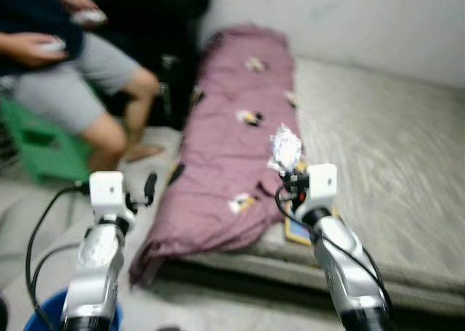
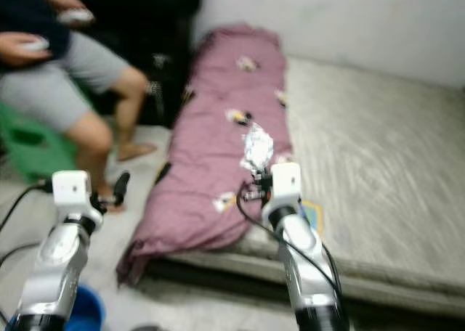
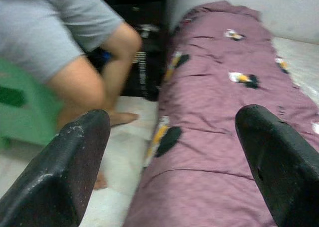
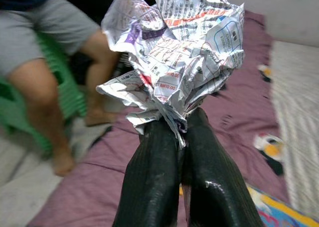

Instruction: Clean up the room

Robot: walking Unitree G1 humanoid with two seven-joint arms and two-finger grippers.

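A crumpled ball of printed paper is pinched between the two black fingers of my right gripper, which is shut on it and raised over the mattress's front edge. The same crumpled paper looks silvery white in the left eye view. My left gripper is held up to the left, over the floor beside the bed, open with nothing between its wide-apart fingers.
A purple blanket with small cartoon prints lies lengthwise on a grey mattress. A person in grey shorts sits on a green stool at the left. A blue bin stands by my left arm. A colourful flat item lies on the mattress edge.
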